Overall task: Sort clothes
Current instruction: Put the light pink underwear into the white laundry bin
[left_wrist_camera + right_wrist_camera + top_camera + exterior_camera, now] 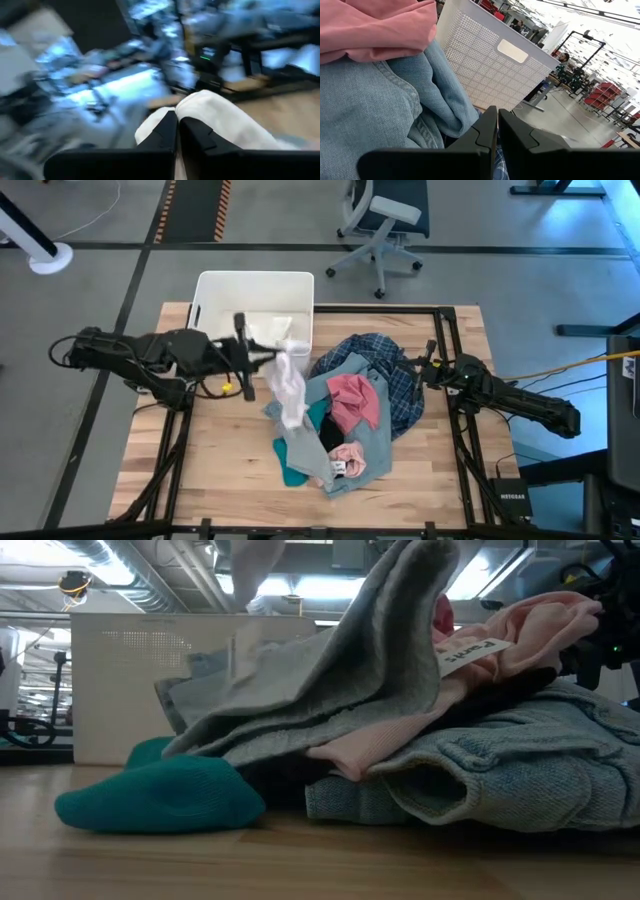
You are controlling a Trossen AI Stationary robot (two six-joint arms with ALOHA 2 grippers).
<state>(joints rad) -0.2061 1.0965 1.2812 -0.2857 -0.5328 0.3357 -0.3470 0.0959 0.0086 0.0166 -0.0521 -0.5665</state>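
Note:
My left gripper [278,356] hovers beside the white bin [255,290], shut on the white top [290,390]. The top hangs down toward the pile of clothes in the middle of the table. That pile holds a pink piece [355,400], light blue denim [520,770], teal socks [160,795], a small black piece [330,438] and the dark blue plaid shirt [402,392]. My right gripper [412,372] lies shut and level at the pile's right side, against the plaid shirt and the denim [380,105]. My left gripper pinches a bunched fold of the white top [200,107] between its two fingers [165,132], which point level. The cloth bulges around both fingertips. The top hangs below the gripper, and its lower end [293,420] hangs free above the pile.
The bin stands at the table's far left part, its perforated wall [490,65] facing the pile. Bare wood [210,460] lies at the near left. Black frame rails [455,430] run along the table's sides. An office chair [385,220] stands beyond the far edge.

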